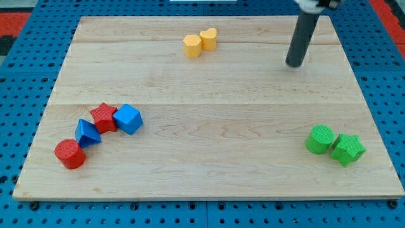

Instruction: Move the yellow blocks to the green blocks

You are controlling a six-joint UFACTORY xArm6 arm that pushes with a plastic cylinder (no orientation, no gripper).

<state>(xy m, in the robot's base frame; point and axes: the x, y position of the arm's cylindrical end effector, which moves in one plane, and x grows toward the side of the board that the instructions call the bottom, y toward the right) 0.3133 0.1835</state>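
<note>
Tip: my tip [294, 64], a bare rod holding nothing, at 3 o'clock of the yellow blocks [200, 42].
Green blocks [335, 145]: at 5 o'clock of tip, well apart.

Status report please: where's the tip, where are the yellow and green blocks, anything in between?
My tip at view's upper right, touching no block. Yellow blocks top centre, together; green blocks lower right, together. Board between them bare.

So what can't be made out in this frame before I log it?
- The arm above the rod is cut off by the camera view's top edge; only the rod down to my tip shows.
- Whether the yellow hexagonal block and yellow heart-shaped block touch: too small to tell.
- The same goes for the green cylinder and green star-shaped block.
</note>
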